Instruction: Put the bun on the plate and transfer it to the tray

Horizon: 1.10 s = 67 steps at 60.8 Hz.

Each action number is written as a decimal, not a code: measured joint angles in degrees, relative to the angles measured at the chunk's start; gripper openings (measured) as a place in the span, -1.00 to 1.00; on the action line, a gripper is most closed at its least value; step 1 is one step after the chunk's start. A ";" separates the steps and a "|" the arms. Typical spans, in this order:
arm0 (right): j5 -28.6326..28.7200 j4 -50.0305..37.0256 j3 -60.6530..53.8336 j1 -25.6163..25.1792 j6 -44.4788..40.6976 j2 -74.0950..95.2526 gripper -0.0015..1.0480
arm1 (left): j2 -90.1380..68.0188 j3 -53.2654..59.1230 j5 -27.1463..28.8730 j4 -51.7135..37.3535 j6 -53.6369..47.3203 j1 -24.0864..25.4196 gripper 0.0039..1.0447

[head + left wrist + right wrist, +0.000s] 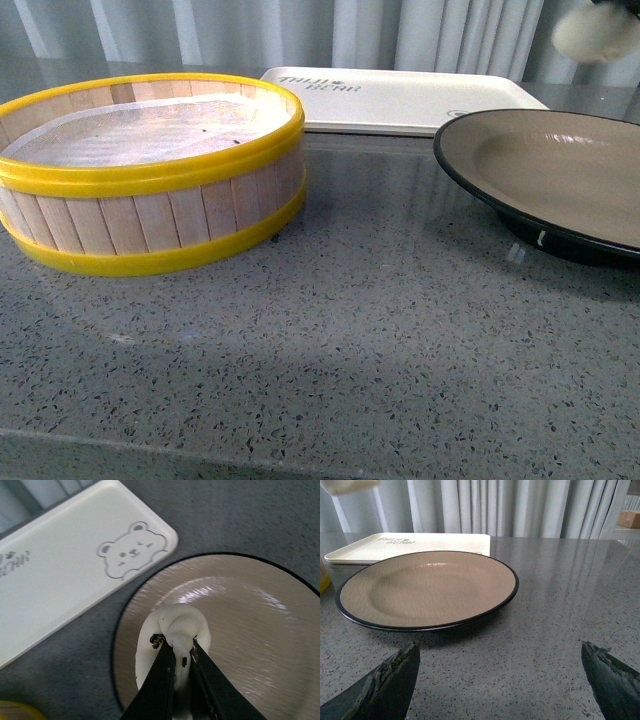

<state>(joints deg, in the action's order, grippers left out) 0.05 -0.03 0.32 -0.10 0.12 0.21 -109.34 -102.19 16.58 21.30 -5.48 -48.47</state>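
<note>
**A:** While the left gripper (179, 652) is up there, what has it got?

**B:** It is clamped on the bun (175, 622). Its two black fingers (160, 680) are pressed into the soft white dough. The bun hangs in the air with the plate (250, 630) straight below the fingertips, and it does not touch the plate. The tray (75, 575) lies just past the plate's black rim, with its bear face (131, 550) on the corner nearest that gripper.

**A:** And the right gripper (500, 647)?

**B:** Its jaws are wide apart and hold nothing, low over the speckled grey counter (350, 340). The plate sits just ahead of its fingertips and the tray is behind the plate. Those two do not touch.

**A:** Anything else on the counter?

**B:** A yellow-rimmed steamer basket (150, 170) stands well off to the side of both grippers, apart from the plate.
</note>
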 joint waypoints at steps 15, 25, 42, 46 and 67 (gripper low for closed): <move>0.00 0.00 0.00 -0.02 0.00 0.00 0.84 | -6.80 -4.52 0.68 -0.94 -0.15 -3.21 -0.91; 0.00 0.00 0.00 -0.02 0.00 0.00 0.84 | -9.07 -5.46 1.55 -0.59 0.02 -2.62 -0.91; 0.00 0.00 0.00 0.00 0.00 0.00 0.84 | -10.97 -5.53 2.58 -0.68 -0.33 -2.29 -0.91; 0.00 0.00 0.00 -0.02 0.00 0.00 0.84 | -10.97 -5.53 2.62 -0.79 -0.39 -2.27 -0.91; 0.00 0.00 0.00 -0.02 0.00 0.00 0.84 | -11.50 -5.05 2.99 -1.03 -0.87 -2.29 -0.91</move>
<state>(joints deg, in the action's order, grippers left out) 0.05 -0.03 0.32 -0.12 0.12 0.21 -120.84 -107.24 19.57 20.27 -6.35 -50.76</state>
